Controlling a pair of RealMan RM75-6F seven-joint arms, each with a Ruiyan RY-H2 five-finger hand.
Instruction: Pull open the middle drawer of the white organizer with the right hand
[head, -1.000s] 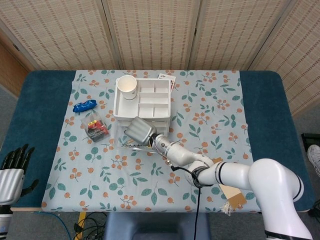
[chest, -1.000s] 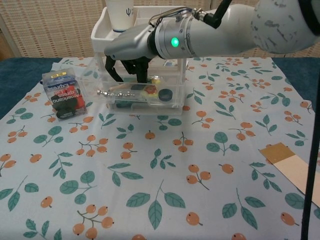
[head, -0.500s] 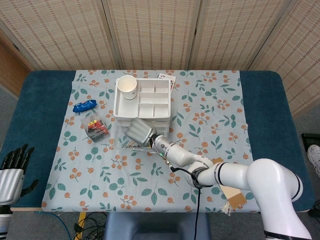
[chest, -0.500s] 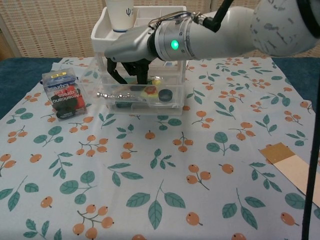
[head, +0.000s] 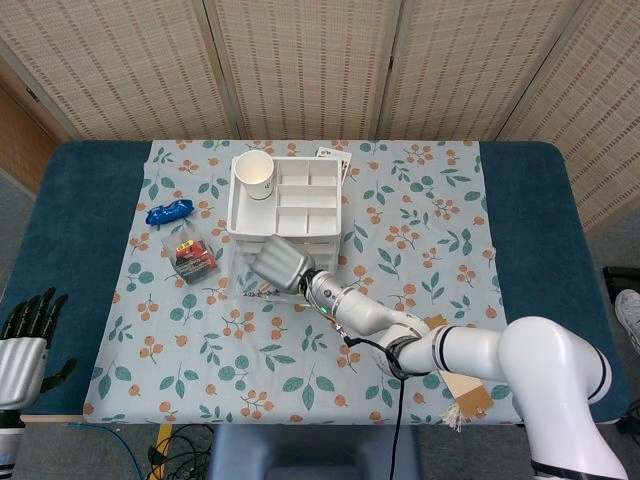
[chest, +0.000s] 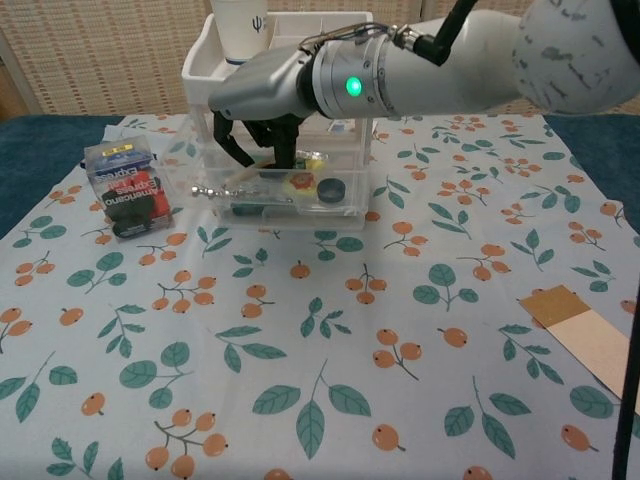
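From my station I see the white plastic drawer organizer (head: 285, 205) standing toward the far left of the floral tablecloth (chest: 330, 330), its top tray split into compartments, with a white paper cup (head: 255, 174) in the far-left corner. The clear plastic drawer (chest: 285, 180) juts out from the organizer's front toward the robot, and small odds and ends lie inside it, among them a dark round piece and something yellow and red. I can't tell from either camera which tier this drawer belongs to.

My right hand (chest: 262, 100) hangs over the drawer's left part, its dark fingers (chest: 283, 140) curled down inside it. The chest camera shows them hooked near the front wall, though I cannot tell whether they actually grip it. My left hand (head: 25, 345) rests off the table's near-left corner, fingers spread and holding nothing.

A clear box with a red and black label (chest: 125, 188) sits just left of the drawer. A blue wrapped packet (head: 170, 211) lies further back on the cloth.
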